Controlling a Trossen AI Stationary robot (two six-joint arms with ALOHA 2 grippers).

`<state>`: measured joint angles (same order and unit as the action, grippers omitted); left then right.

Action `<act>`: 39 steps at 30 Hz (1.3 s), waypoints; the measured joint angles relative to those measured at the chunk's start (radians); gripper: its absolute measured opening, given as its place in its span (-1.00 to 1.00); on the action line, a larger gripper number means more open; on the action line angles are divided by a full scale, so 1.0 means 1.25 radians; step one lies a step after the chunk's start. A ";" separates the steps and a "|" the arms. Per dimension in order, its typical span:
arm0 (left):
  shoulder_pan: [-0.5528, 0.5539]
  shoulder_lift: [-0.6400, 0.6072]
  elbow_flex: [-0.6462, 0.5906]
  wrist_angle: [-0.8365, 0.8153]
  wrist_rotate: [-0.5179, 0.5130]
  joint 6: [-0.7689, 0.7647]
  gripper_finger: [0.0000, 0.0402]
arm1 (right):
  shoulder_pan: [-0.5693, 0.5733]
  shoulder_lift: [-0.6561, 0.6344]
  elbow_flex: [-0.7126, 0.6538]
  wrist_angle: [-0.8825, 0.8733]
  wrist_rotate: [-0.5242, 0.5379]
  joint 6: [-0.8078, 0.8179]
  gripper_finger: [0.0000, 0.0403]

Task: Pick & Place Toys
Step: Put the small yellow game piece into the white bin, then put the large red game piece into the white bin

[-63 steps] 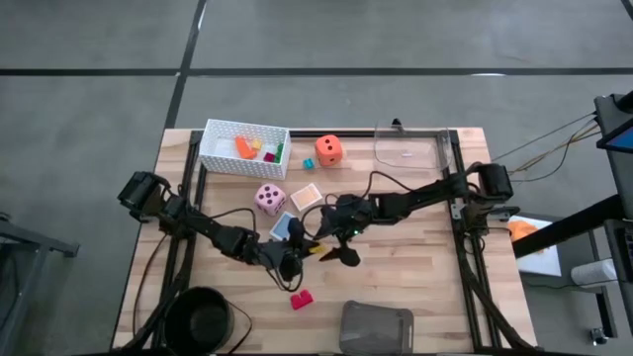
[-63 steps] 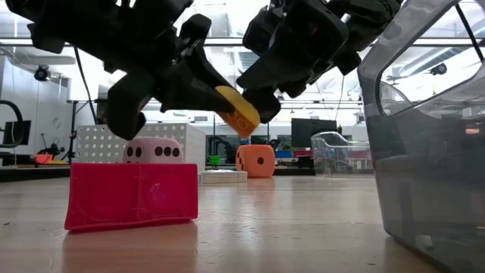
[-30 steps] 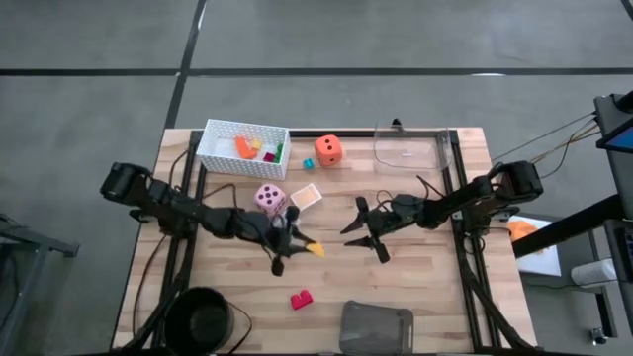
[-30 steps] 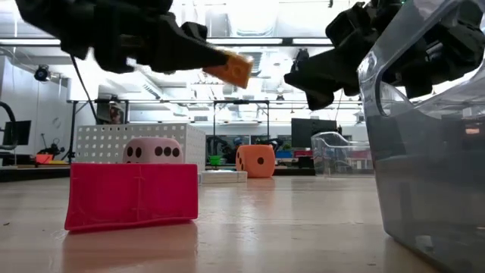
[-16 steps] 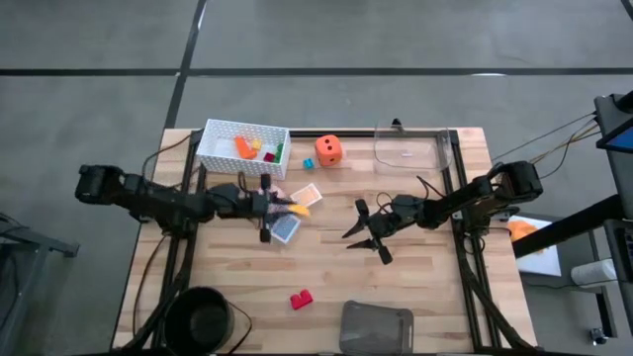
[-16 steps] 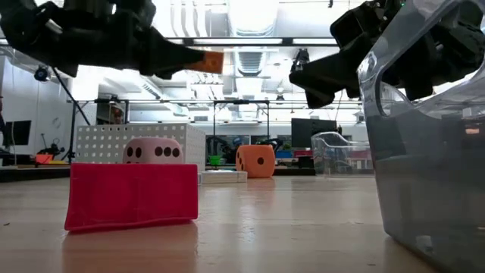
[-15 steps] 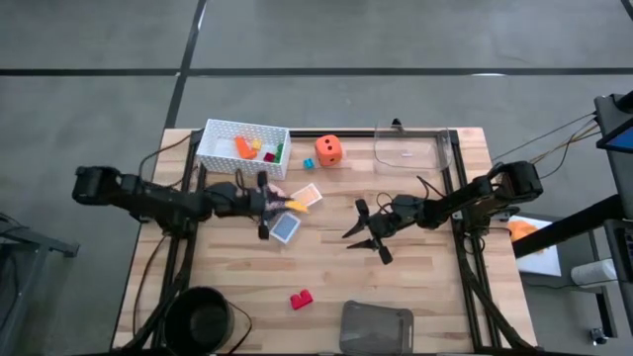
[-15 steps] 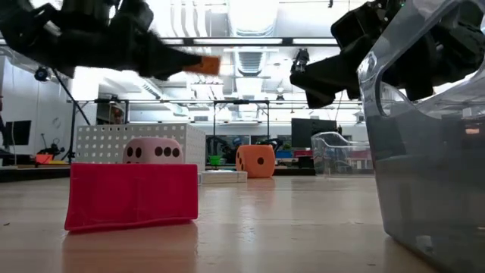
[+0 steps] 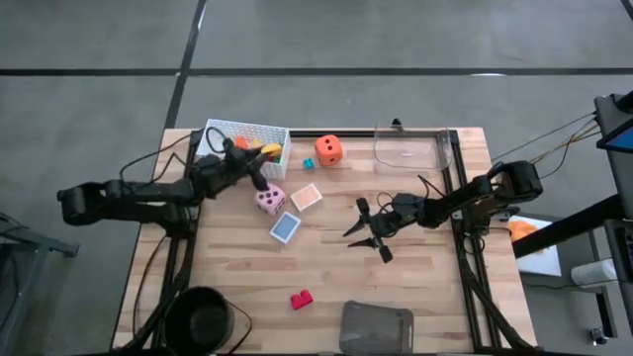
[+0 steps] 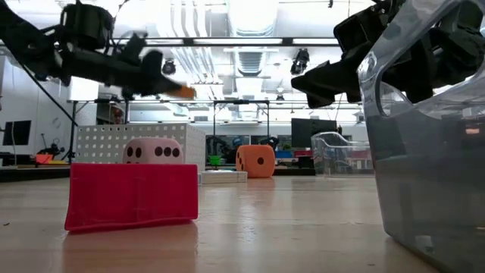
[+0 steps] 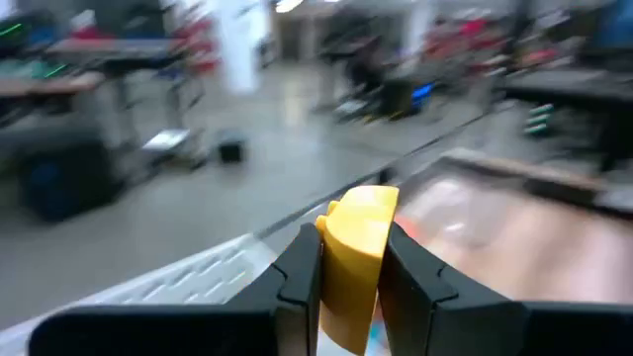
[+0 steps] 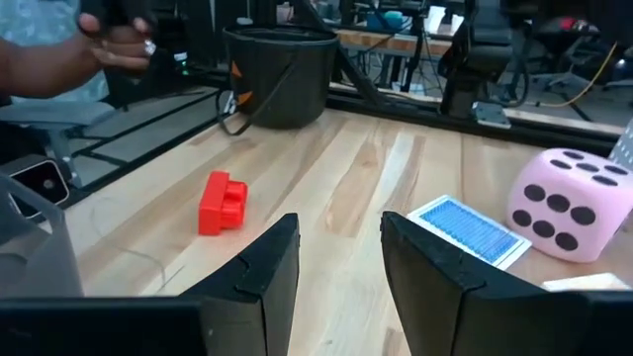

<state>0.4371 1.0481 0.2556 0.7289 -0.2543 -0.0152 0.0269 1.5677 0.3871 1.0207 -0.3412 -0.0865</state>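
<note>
Wooden tabletop is emptying slowly: several bricks are lying in the white basket (image 9: 220, 138), and the left gripper (image 9: 255, 170), jaws clamped on a yellow brick (image 11: 356, 255), is hanging at its rim. Beyond the right gripper's (image 9: 368, 233) empty parted jaws, a red brick (image 12: 224, 202), dice and cards are waiting.

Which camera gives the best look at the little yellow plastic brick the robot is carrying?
The left wrist view: the yellow plastic brick is near its centre, pinched in the left claw. The high view shows a yellow speck over the white perforated basket; the low view a blur; the right wrist view nothing.
</note>
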 joint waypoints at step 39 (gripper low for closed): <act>-0.074 0.002 0.101 -0.164 0.155 -0.058 0.41 | -0.002 0.000 0.015 -0.014 -0.001 0.032 -0.29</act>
<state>0.3452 1.0508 0.3821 0.5242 -0.0603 -0.0878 0.0241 1.5681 0.4057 1.0031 -0.3420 -0.0471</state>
